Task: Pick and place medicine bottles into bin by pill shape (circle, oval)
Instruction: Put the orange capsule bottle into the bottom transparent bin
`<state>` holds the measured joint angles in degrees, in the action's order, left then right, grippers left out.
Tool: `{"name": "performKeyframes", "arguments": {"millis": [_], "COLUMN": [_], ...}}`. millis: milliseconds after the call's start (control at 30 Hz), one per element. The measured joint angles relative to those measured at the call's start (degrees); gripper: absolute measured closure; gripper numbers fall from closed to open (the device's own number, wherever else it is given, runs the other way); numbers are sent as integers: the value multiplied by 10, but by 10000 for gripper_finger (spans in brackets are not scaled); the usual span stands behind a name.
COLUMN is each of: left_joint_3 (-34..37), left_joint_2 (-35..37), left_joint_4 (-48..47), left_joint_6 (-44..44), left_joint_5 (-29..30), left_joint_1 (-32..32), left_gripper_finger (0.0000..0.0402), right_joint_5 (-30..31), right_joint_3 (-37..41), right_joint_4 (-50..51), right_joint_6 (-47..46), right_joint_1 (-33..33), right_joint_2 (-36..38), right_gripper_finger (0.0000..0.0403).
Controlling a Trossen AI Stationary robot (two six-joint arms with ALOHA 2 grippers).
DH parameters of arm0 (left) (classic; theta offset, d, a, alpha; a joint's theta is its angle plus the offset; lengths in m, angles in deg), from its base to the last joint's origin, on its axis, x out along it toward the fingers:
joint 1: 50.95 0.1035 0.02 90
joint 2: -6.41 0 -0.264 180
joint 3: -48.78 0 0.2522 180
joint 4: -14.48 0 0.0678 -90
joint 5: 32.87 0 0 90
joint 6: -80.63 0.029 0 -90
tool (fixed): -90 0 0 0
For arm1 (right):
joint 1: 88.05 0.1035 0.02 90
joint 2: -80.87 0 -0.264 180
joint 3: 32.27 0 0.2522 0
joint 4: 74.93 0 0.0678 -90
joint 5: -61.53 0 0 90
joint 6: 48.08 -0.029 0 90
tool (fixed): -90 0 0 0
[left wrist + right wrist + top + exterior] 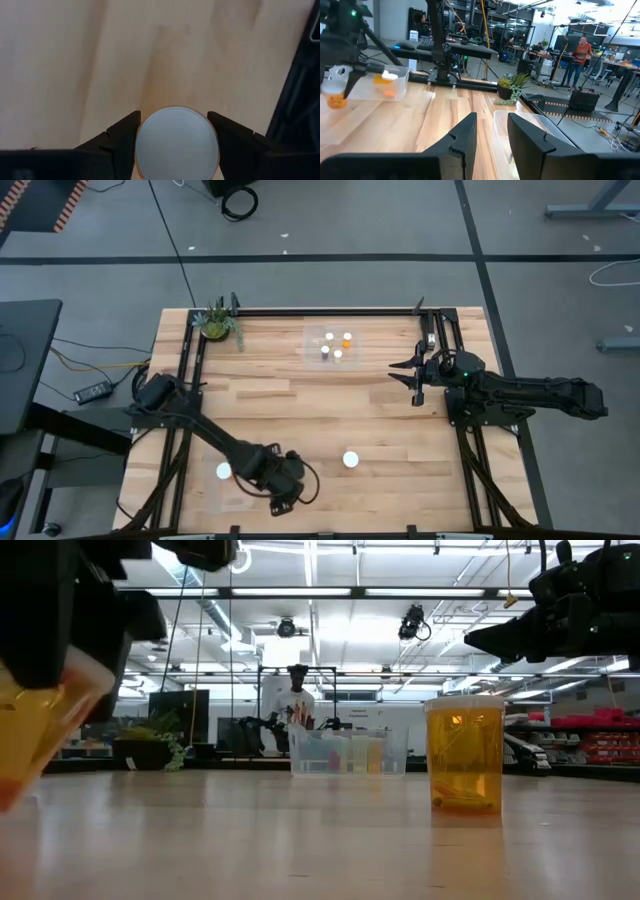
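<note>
Left pincer (pixel 175 131) at the desk's (pixel 330 405) 7 o'clock straddles a bottle (pixel 176 143) cap, jaws flanking it but grip unconfirmed: I'd squeeze evenly, lift straight, watch for tilt; right pincer (pixel 412 376) waits part-spread at 2 o'clock beside the bin (pixel 334 347).

A blurred orange bottle (pixel 35 730), perhaps tilted, is cut off by the low view's left edge.

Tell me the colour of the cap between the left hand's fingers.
White, on an orange bottle's cap sitting between the left hand fingers; the left wrist view shows it best.
</note>
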<state>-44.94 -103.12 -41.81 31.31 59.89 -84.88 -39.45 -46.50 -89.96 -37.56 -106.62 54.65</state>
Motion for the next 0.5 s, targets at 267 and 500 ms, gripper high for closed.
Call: {"name": "performKeyframes", "arguments": {"millis": [267,500], "left_joint_3": [0,0], "left_joint_2": [67,109], "left_joint_4": [-36,-147], "left_joint_6": [-40,-141], "left_joint_5": [99,212], "left_joint_1": [-32,-89], "left_gripper_finger": [184,164], "right_joint_5": [0,0], "right_joint_3": [0,0], "right_joint_4": [0,0], "right_joint_6": [0,0], "right_joint_1": [0,0], "right_joint_2": [0,0], "right_gripper_finger": [287,287]}}
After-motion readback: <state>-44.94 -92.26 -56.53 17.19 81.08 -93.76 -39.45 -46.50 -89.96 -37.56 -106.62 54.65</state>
